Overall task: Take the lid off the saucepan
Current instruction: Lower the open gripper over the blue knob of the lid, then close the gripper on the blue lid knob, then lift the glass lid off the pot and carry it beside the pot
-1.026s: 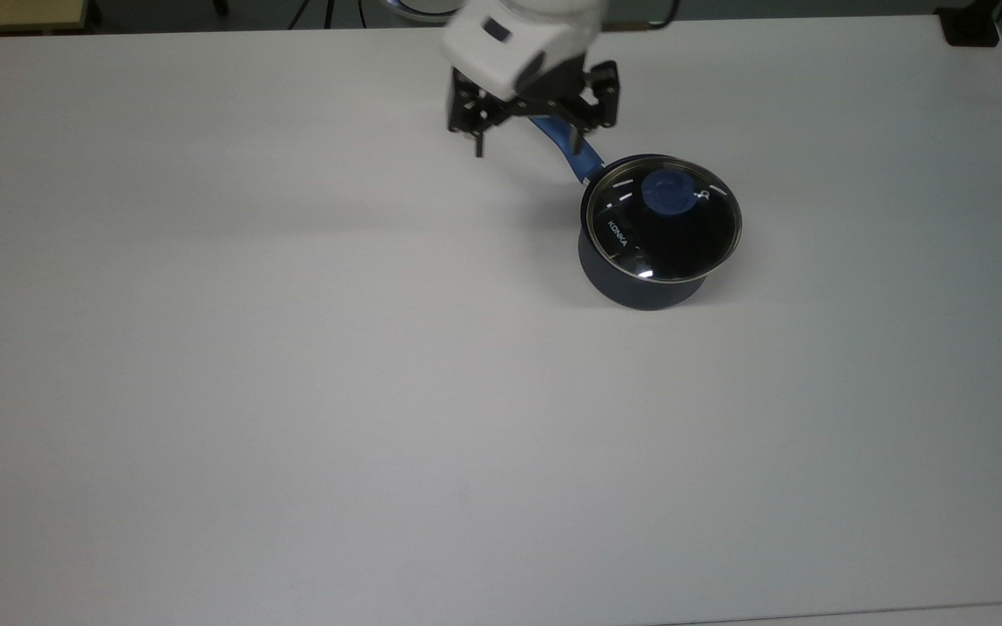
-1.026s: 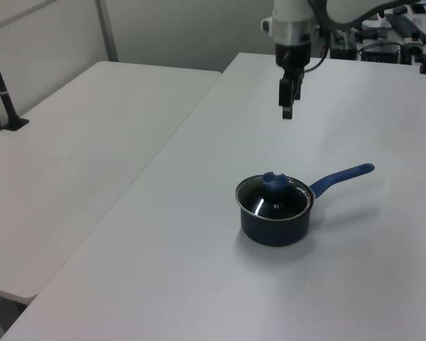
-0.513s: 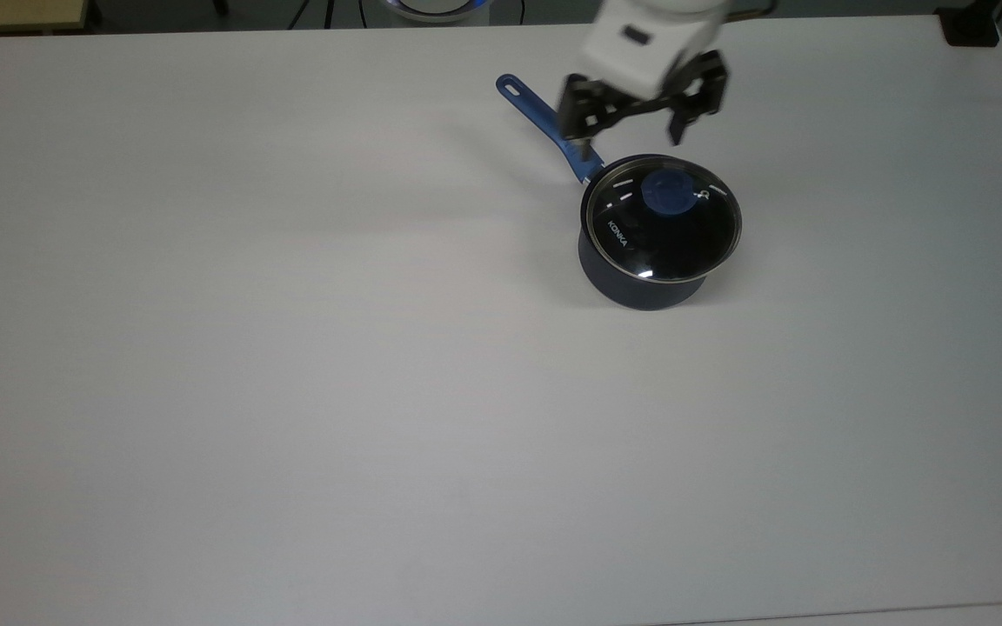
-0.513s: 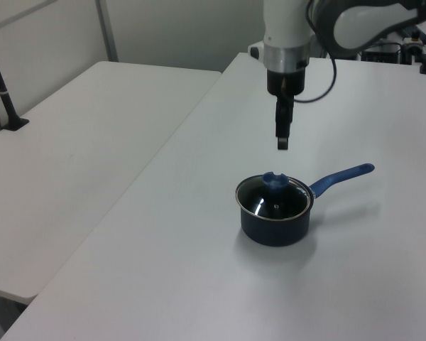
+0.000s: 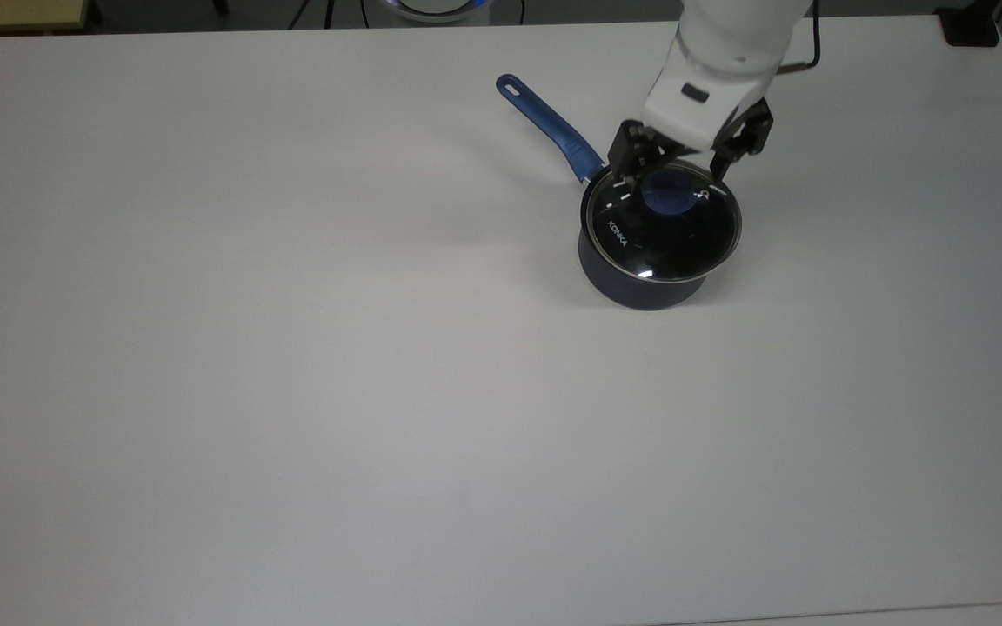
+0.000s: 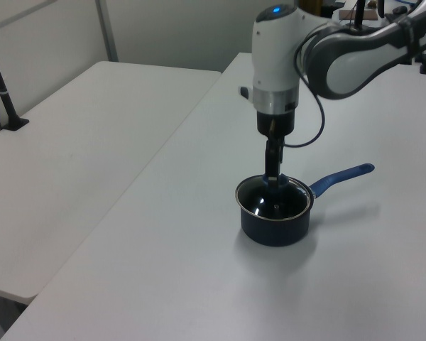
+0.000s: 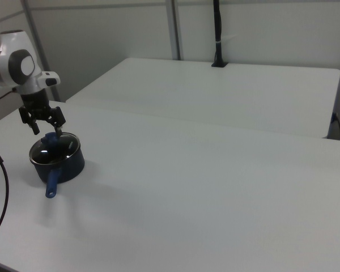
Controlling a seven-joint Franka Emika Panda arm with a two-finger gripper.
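You are hanging the gripper (image 5: 673, 176) right over the lid (image 5: 663, 228), with its fingers spread wide and nothing between them. In the top view one black finger (image 5: 627, 168) is sitting to the top view's left of the blue knob (image 5: 668, 195) and the other to its right, so the knob is lying in the open gap; that is the stance you want for pinching it from both sides. In the right view the fingers are likewise straddling the knob (image 7: 49, 137), tips pointing down. Whether the tips are already level with the knob or just above it, you cannot tell from these views; the left view suggests they are very near it.

The lid is resting flat and centred on the pan (image 5: 640, 278), rim seated all round, so the task is not yet begun in effect. The pan is standing on the white table (image 5: 292, 348), toward the top view's upper right, its handle (image 5: 547, 124) running off to the top view's upper left, clear of the gripper. That is helping you: nothing is crowding the fingers.

You are probably needing a small drop, then a squeeze on the knob, then a straight lift. The knob is round and smooth, so a shallow pinch could slip off, and a tilted lift could drag the light pan along.
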